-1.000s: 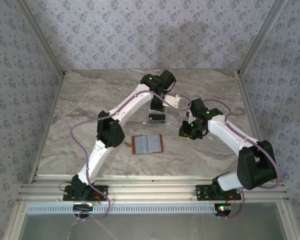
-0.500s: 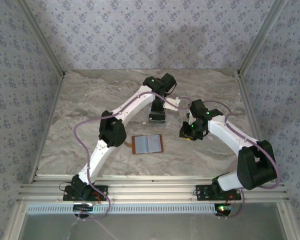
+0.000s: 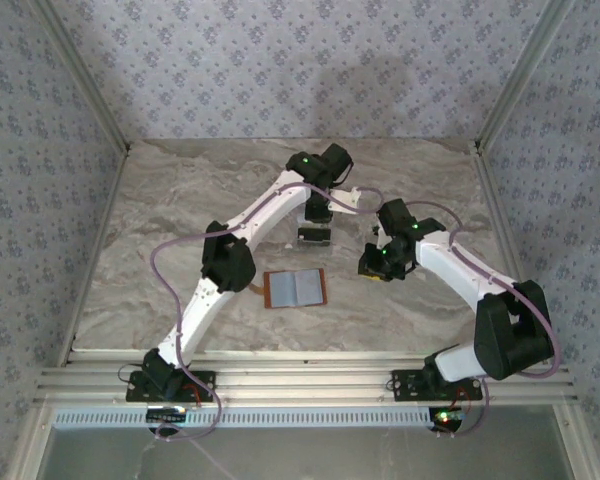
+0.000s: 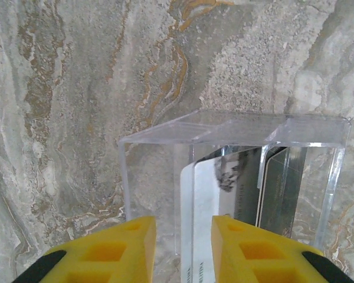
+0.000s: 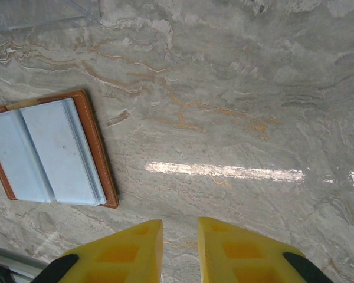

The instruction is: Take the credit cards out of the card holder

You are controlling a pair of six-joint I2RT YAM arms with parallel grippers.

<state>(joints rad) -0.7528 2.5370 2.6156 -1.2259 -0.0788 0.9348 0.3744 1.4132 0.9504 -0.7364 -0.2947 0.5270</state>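
Seen from above, my 2 white arms reach out from the near edge over a grey marble-patterned tabletop (image 3: 180, 200). Nearest to me lies the flat brown leather card holder (image 3: 295, 288), opened out with its grey-blue inner pockets facing up. I cannot tell whether any card sits in those pockets.

A little beyond it and to the right, my right hand (image 3: 378, 262) hangs over bare tabletop. In its wrist view, the right hand (image 5: 180, 227) is released, with its 2 yellow fingers slightly apart and nothing between them. The card holder (image 5: 53, 150) lies off to the left of that view, well apart from the fingers.

Farther back, my left hand (image 3: 315, 222) points down at a small clear plastic box (image 3: 315, 238). In its wrist view, the left hand (image 4: 183, 227) is released, its yellow fingers parted. The clear plastic box (image 4: 236, 127) stands just beyond the fingertips.

2 cards stand upright inside the box. One is a thin whitish credit card (image 4: 215, 200) with a grey printed patch, and to its right is a thin dark credit card (image 4: 280, 188). The whitish credit card's lower part runs down into the gap between my fingers. I cannot tell whether either finger touches it.
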